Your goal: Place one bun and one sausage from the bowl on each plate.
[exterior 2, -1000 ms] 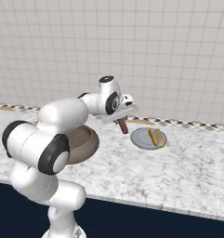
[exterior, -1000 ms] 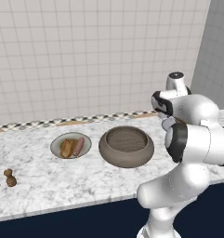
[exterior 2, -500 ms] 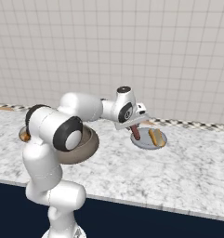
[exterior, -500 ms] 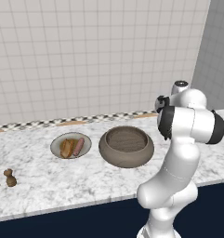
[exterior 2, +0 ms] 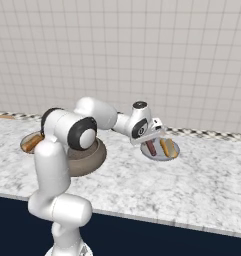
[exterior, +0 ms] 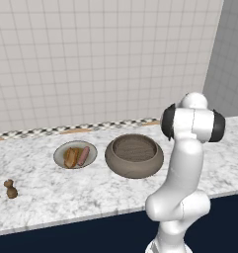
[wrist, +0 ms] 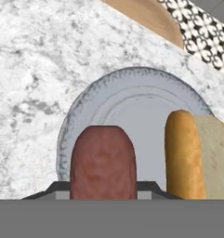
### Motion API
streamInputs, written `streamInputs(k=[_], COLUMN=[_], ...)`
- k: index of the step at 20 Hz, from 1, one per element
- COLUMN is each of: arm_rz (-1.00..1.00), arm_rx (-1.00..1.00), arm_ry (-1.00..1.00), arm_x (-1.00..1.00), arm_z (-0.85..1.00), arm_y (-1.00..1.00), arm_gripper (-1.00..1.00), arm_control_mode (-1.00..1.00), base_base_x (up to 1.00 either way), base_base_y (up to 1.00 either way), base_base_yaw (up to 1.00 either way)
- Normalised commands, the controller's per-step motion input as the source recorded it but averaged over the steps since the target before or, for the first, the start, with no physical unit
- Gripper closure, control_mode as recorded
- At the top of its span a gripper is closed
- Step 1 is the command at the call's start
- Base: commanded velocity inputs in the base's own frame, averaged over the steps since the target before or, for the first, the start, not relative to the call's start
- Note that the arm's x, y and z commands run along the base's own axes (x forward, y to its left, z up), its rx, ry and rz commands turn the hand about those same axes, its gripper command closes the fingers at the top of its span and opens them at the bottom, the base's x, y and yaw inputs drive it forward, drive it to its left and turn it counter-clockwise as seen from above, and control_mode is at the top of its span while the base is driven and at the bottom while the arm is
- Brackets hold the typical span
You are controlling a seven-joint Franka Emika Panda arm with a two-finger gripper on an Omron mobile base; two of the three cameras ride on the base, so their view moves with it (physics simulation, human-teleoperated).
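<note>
Two plates on the marble counter (exterior: 41,192), one either side of the big ribbed bowl (exterior: 134,155). Left plate (exterior: 61,157) carries a bun (exterior: 71,157) and a sausage (exterior: 83,155) side by side, so that half of the job looks finished. Bowl interior reads bare from the left base camera, which fits the last pieces being out of it.

Right plate (exterior 2: 173,155) sits just past the bowl, near the patterned strip at the wall. A second bun (exterior 2: 167,147) lies on it, toward the far side. The gripper (exterior 2: 151,142) is low over the plate, arm stretched across the bowl to reach it. Jaws clenched on the second sausage (wrist: 103,161); the hand camera shows it standing up between the fingertips, directly over the plate's grey floor and beside the bun, not overlapping it.

Judgement: the sausage is held over the open half of the plate so it can land flat next to the bun. Whether it already touches the plate, cannot tell. Step in hand is lowering and release.

Two small brown shakers (exterior: 11,189) stand at the counter's left end, well apart from the work.
</note>
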Motion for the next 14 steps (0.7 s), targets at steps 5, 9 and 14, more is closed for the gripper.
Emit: streamInputs(k=[5,9,14], arm_rz=[0.00,0.00,0.00], arm_rx=[0.00,0.00,0.01], arm_ry=[0.00,0.00,-0.07], arm_x=[0.36,0.43,-0.20], arm_z=[-0.15,0.00,0.11], arm_y=[-0.08,-0.09,-0.06], arm_gripper=[-1.00,-1.00,-1.00], arm_control_mode=[-1.00,-1.00,-1.00], base_base_x=[0.00,0.00,0.00], base_base_y=[0.00,0.00,0.00], base_base_yaw=[0.00,0.00,0.00])
